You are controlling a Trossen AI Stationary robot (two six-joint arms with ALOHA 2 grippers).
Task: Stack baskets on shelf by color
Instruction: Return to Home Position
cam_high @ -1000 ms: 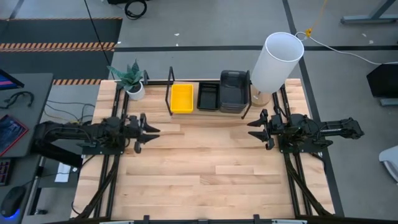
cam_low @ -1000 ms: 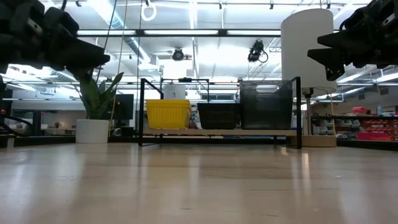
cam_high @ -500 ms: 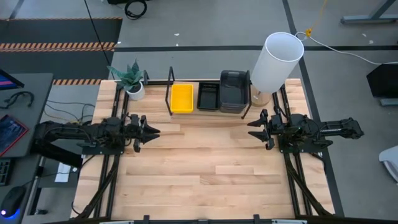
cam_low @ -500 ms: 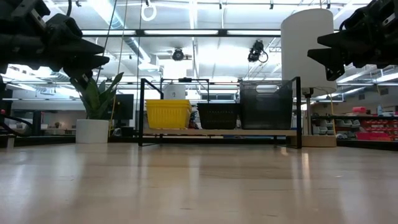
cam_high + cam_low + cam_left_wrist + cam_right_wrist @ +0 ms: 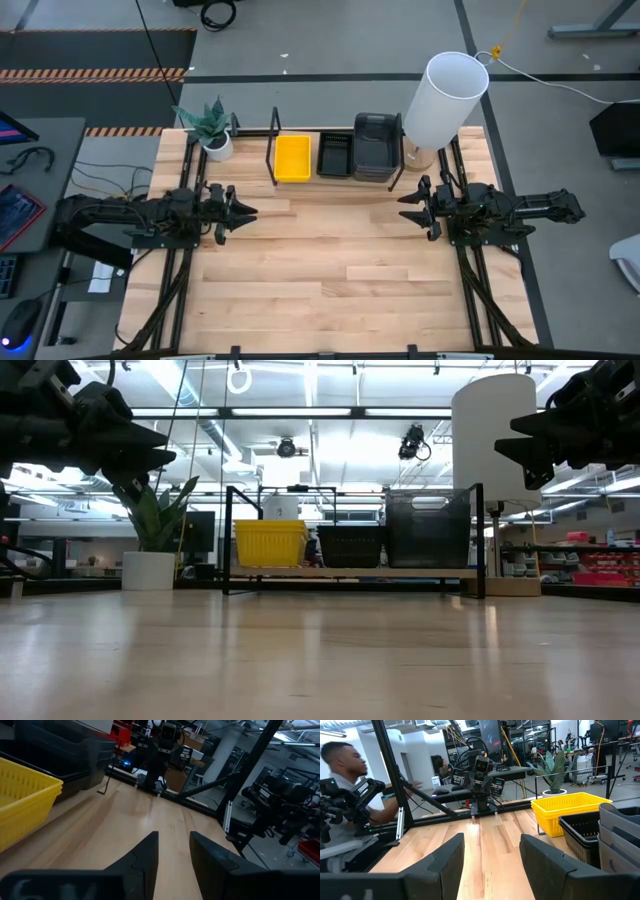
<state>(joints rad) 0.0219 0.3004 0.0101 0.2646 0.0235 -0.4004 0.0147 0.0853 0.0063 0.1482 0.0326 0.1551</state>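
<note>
The black shelf [image 5: 272,150] stands at the table's far edge on its light wood base [image 5: 350,572]. On it rest three stacks of baskets: yellow [image 5: 292,158] at the left, small black [image 5: 334,155] in the middle, dark grey [image 5: 375,147] at the right. My left gripper [image 5: 243,211] hovers above the table's left side, open by a narrow gap [image 5: 173,837] and empty. My right gripper [image 5: 405,207] hovers above the right side, half open and empty. Both point toward the table's middle.
A tall white cylinder [image 5: 445,98] stands at the far right beside the shelf. A potted plant [image 5: 212,128] stands at the far left. A person [image 5: 345,765] sits beyond the table's left side. Bare wood [image 5: 330,260] lies between the arms.
My left gripper has turned a little in place. The baskets and the right arm have kept still.
</note>
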